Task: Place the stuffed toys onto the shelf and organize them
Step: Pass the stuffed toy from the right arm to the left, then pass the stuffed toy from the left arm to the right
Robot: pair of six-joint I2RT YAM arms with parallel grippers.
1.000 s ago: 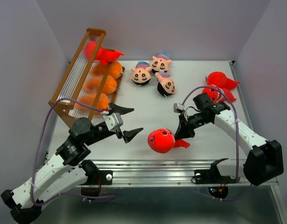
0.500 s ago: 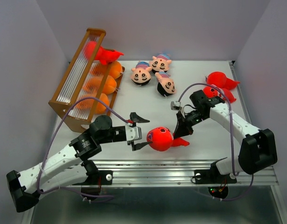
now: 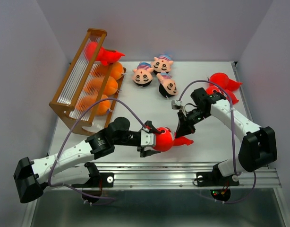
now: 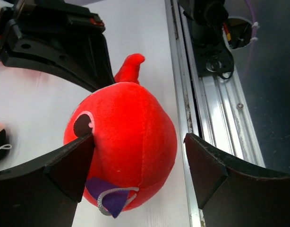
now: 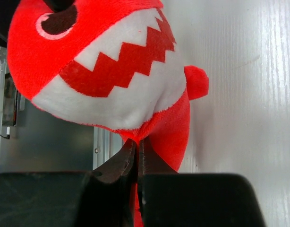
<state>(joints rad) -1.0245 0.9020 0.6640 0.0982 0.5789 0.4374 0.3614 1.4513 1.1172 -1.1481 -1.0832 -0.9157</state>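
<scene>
Your red toy [image 3: 165, 140] is held up above the near part of the table [image 3: 135, 101], its tail pointing toward the right arm [image 3: 234, 120]. The right gripper [image 3: 183, 133] is pinched together on the fabric by that tail (the right wrist view shows plush caught between its closed fingers). The left gripper [image 4: 138, 142] stands apart, one finger on either side of the round body, not yet closed on it. The shelf [image 3: 97, 33] lies far-left, so the left arm [image 3: 79, 153] looks like your nearer carrier.
</scene>
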